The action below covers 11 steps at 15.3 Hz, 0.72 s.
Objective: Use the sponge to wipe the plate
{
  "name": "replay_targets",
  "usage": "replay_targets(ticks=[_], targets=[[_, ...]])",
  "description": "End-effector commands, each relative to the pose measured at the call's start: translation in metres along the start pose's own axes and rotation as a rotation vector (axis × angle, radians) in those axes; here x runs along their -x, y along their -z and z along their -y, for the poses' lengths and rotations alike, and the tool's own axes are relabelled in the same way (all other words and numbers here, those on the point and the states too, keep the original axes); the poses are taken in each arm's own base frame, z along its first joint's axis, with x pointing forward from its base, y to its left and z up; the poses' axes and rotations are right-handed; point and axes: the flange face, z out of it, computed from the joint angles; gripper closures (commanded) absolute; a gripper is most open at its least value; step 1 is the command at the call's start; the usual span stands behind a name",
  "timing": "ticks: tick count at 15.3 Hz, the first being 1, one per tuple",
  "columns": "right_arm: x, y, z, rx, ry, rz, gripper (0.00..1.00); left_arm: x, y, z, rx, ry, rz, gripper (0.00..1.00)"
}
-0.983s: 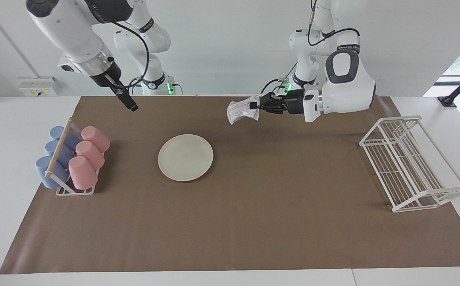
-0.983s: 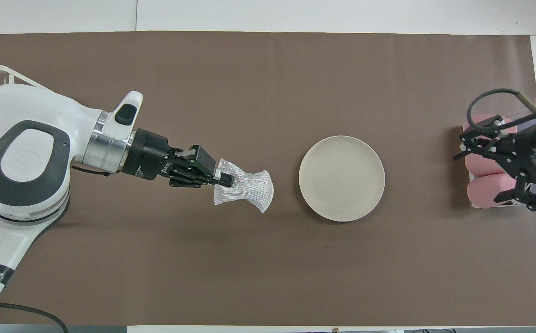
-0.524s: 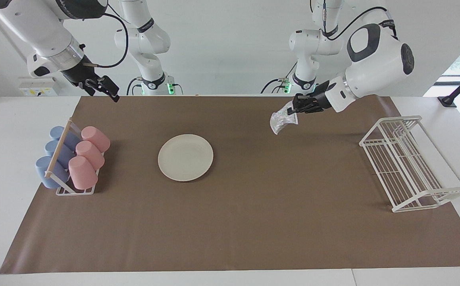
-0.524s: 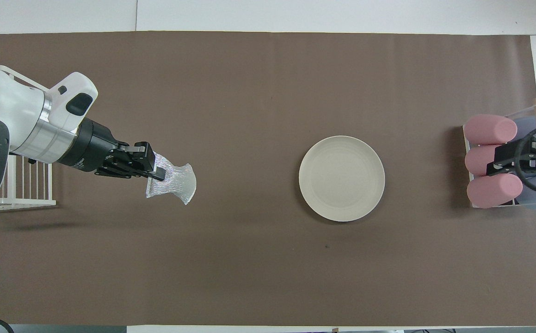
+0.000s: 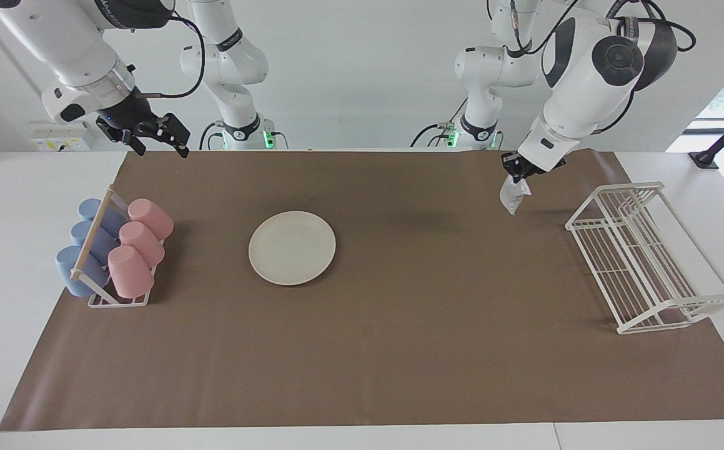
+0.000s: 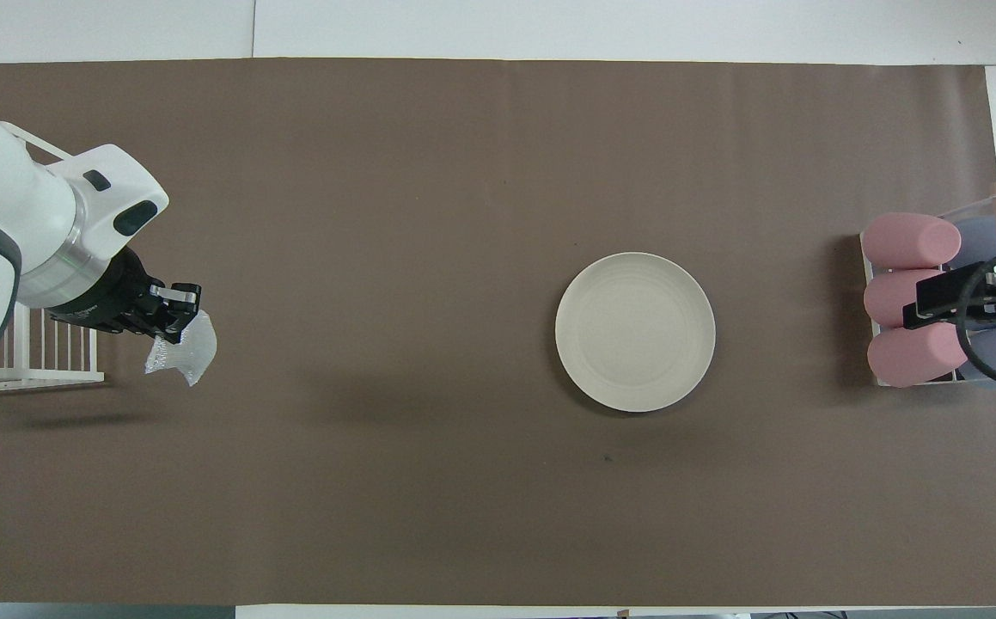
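The cream-white plate (image 5: 292, 247) lies flat on the brown mat, toward the right arm's end of the middle; in the overhead view (image 6: 635, 331) it is bare. My left gripper (image 5: 515, 175) is shut on the silvery sponge (image 5: 513, 195), which hangs below it in the air over the mat, beside the white wire rack and well away from the plate. The overhead view shows that gripper (image 6: 173, 314) and the sponge (image 6: 181, 351) too. My right gripper (image 5: 157, 142) is open and empty, raised over the cup rack at its own end (image 6: 931, 308).
A white wire rack (image 5: 643, 256) stands at the left arm's end of the mat (image 6: 33, 365). A small rack with pink and blue cups (image 5: 115, 247) lying on their sides stands at the right arm's end (image 6: 910, 301).
My left gripper has carried the sponge away from the plate toward the wire rack, and now points more downward. My right gripper has drawn back toward the cup rack's end and stayed raised.
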Motion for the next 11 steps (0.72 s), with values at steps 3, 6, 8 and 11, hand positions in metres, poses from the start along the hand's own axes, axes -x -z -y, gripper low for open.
replay_targets(ticks=[3,6,8,11], targets=[[0.006,0.008,0.002,0.014,0.067,-0.030,0.00,0.003,0.024,0.012,-0.359,0.076,-0.056,1.00],[-0.005,0.007,0.011,0.012,0.099,-0.084,0.00,-0.019,0.013,0.021,-0.582,0.110,-0.085,1.00],[-0.015,0.011,0.028,0.017,0.155,-0.135,0.00,-0.041,0.003,0.029,-0.748,0.112,-0.117,1.00],[-0.019,0.010,0.024,0.039,0.183,-0.141,0.00,-0.070,-0.027,0.039,-0.874,0.074,-0.132,1.00]])
